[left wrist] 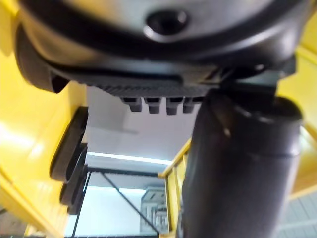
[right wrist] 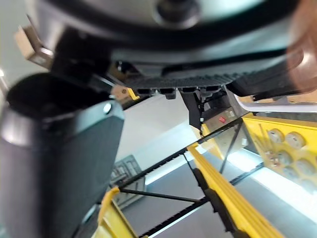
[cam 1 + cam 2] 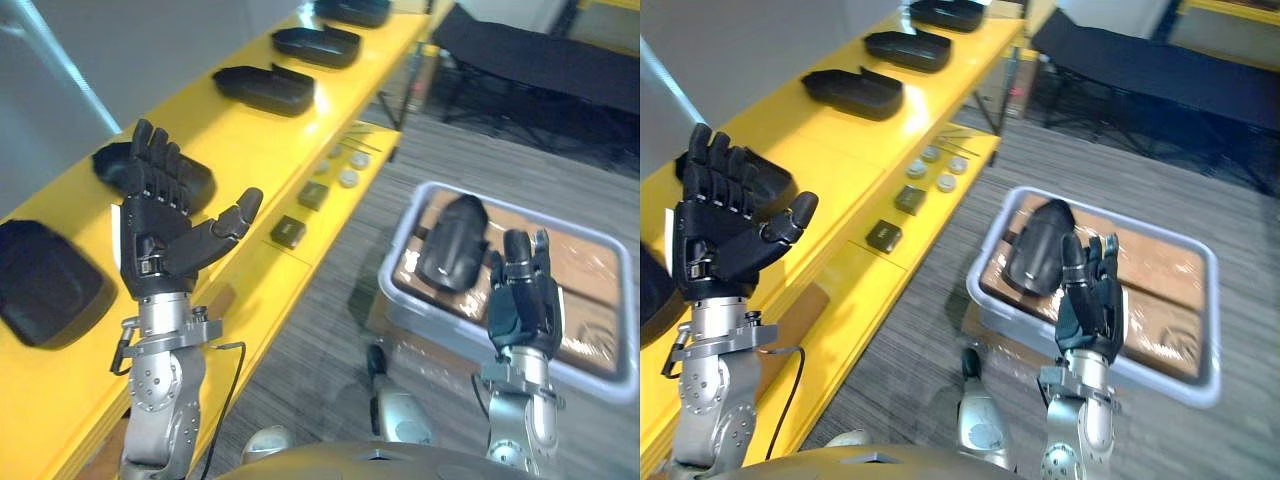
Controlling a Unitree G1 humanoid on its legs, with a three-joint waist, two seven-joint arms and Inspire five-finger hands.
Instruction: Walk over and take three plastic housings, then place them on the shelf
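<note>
Left eye view: the left robot hand (image 3: 160, 240) is raised over the yellow shelf (image 3: 250, 150), fingers straight and thumb spread, holding nothing; one black plastic housing (image 3: 200, 180) lies on the shelf just behind its fingers, another (image 3: 45, 280) beside its wrist on the outer side, and further housings (image 3: 265, 90) sit in a row well ahead of it. The right robot hand (image 3: 522, 300) is also released and empty, upright over a grey tub (image 3: 400, 290) on the carpet; the housing in the tub (image 3: 452, 243) lies just ahead of it on its thumb side, apart from the fingers.

Right eye view: same layout; small round discs (image 3: 945, 183) and dark square blocks (image 3: 883, 236) rest on the shelf's lower ledge, between the two hands and ahead of them.

Left wrist view: past the thumb, shelf housings show edge-on; nothing sits in the palm.

Right wrist view: thumb and finger roots with the shelf frame beyond; again nothing is held.

Judgement: the tub housing looks like a stiff, light moulded shell with a smooth, probably slippery curved back; it should bear a firm squeeze without bending; the best hold seems to be across its narrower width, thumb on one rim edge and fingers over the other, coming from above so the tub wall stays out of the way.
</note>
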